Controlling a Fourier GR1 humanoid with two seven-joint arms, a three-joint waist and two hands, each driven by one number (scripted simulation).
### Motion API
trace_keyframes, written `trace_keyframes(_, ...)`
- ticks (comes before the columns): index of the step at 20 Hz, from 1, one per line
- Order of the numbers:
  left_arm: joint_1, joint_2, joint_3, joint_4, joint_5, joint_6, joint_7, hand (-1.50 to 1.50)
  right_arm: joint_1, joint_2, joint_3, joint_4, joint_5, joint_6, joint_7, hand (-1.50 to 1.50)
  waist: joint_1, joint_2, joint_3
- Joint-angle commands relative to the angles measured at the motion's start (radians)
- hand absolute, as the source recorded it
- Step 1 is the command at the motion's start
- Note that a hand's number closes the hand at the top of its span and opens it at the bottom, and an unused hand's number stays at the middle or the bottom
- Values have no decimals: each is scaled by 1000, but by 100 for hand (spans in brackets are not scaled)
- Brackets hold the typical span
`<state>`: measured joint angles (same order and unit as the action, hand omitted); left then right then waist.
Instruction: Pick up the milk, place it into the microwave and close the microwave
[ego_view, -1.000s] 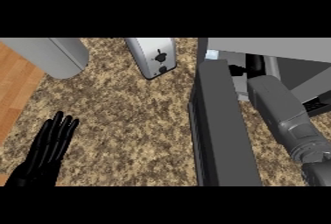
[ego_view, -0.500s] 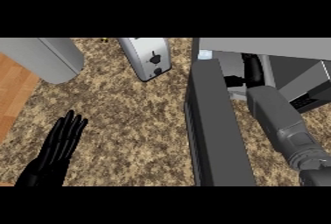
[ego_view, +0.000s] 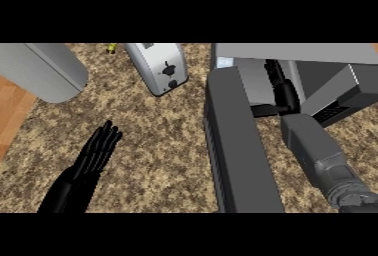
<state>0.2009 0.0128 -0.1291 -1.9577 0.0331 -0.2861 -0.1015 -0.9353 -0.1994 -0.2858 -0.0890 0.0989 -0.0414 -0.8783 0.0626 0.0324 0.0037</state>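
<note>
Left to right: my left hand (ego_view: 94, 152) rests open, fingers straight, holding nothing. The toaster (ego_view: 159, 67) stands beyond it. The microwave door (ego_view: 240, 150) stands open, just left of my right forearm. My right hand (ego_view: 284, 95) is drawing back out of the microwave (ego_view: 310, 55), its fingers open. The milk (ego_view: 225, 62), apparently the pale corner left of that hand, seems already inside. Only closing remains.

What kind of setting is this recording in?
Most likely a home kitchen: a speckled stone counter carries a toaster and a microwave with its door swung open.
</note>
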Motion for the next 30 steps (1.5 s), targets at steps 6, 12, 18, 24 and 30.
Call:
trace_keyframes(6,-87,46,-70,170,-56,-98,-55,150,123,22,-3,-27,-10,95,-96,-150,-36,-17,-2)
trace_keyframes(12,-149,-2,-144,212,-123,-67,9,150,216,12,30,-122,-6,157,-109,-150,-63,-33,-4)
trace_keyframes(18,-244,-12,-196,389,-271,27,-61,150,376,-10,76,-244,2,223,-141,-150,-84,-38,-5)
trace_keyframes(24,-320,-12,-248,568,-263,-18,-74,150,524,-29,112,-436,-15,274,-120,-150,-110,-44,-7)
trace_keyframes(30,-340,-13,-431,707,-176,82,-148,150,637,-59,115,-718,-89,310,37,-150,-105,-41,-7)
